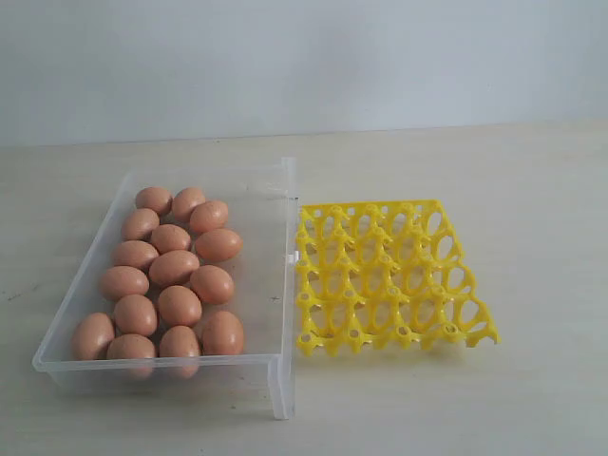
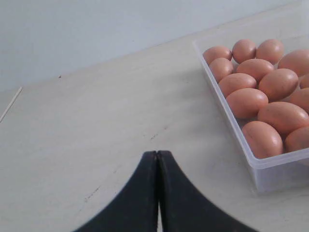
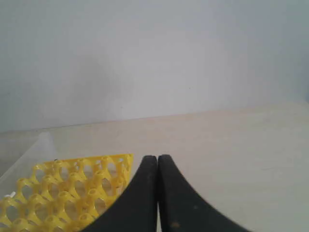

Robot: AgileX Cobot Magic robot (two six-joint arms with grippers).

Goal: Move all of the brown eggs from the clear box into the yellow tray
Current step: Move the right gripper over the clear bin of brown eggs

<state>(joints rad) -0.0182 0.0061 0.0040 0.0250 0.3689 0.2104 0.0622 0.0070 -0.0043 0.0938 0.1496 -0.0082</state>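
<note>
Several brown eggs (image 1: 174, 268) lie packed in the left half of the clear box (image 1: 275, 275) in the exterior view. To the box's right sits the yellow tray (image 1: 385, 275), its cups empty. Neither gripper shows in the exterior view. In the left wrist view my left gripper (image 2: 158, 153) is shut with nothing in it, over bare table beside the clear box (image 2: 227, 121) and its brown eggs (image 2: 246, 102). My right gripper (image 3: 157, 157) is shut and empty in the right wrist view, beside a corner of the yellow tray (image 3: 63, 191).
The light wooden table (image 1: 532, 218) runs back to a pale wall (image 1: 304, 57). The right part of the clear box holds no eggs.
</note>
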